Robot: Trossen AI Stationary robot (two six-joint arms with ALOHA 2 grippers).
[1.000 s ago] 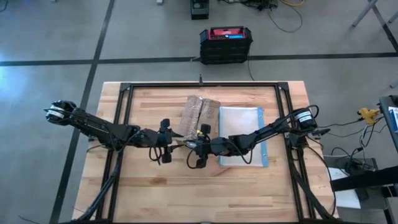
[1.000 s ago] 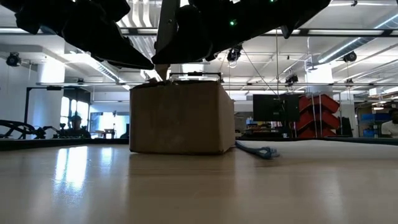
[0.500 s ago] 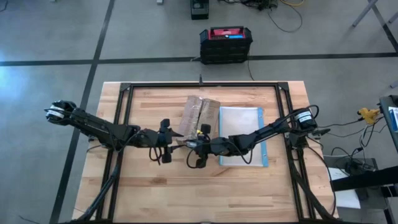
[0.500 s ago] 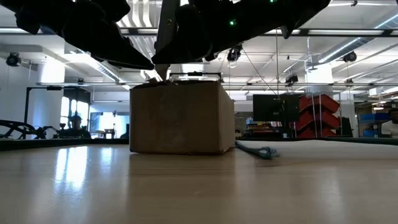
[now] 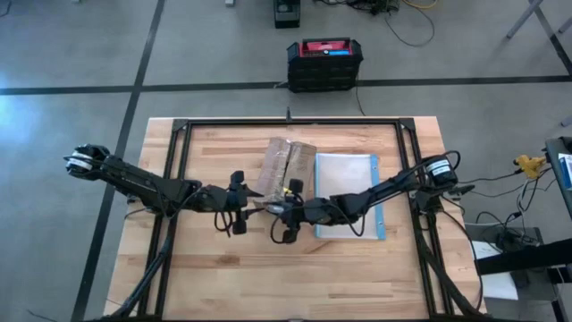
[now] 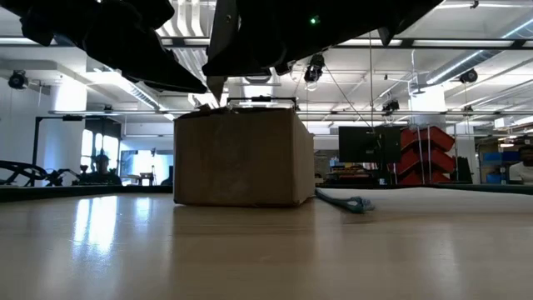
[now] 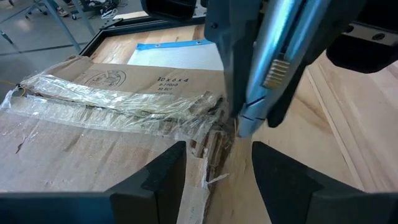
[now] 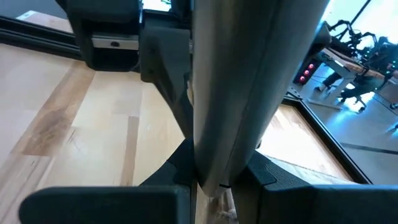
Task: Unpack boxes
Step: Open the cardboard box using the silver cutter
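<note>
The brown cardboard box [image 5: 288, 164] [image 6: 241, 158] stands on its bottom at mid-table, with crumpled clear tape [image 7: 106, 102] along its top seam. My right gripper [image 5: 284, 213] [image 8: 221, 199] hangs above the box's near end, shut on a grey-blue cutter [image 7: 273, 62]. The cutter's tip [image 7: 241, 127] meets the torn end of the seam. My left gripper [image 5: 243, 202] [image 7: 217, 180] is open, its fingers on either side of that same end of the box [image 7: 93, 124]. Whether they touch the cardboard, I cannot tell. My right gripper pinches the cutter's handle [image 8: 249, 81] between its two fingers, which lie across it. The cutter points down from above, tilted, and its tip [image 6: 218, 98] rests at the near end of the box's taped top seam.
A flat clear pouch with a blue edge [image 5: 347, 195] [image 6: 341, 201] lies on the table right of the box. A black frame [image 5: 286, 122] rims the tabletop. A black-and-red case [image 5: 323, 63] sits on the floor beyond the far edge. Bare wood spreads toward the near edge.
In the low view my right wrist has shifted slightly upward, while the cutter's tip has stayed at the box's top. The box, the pouch and my left arm have kept still.
</note>
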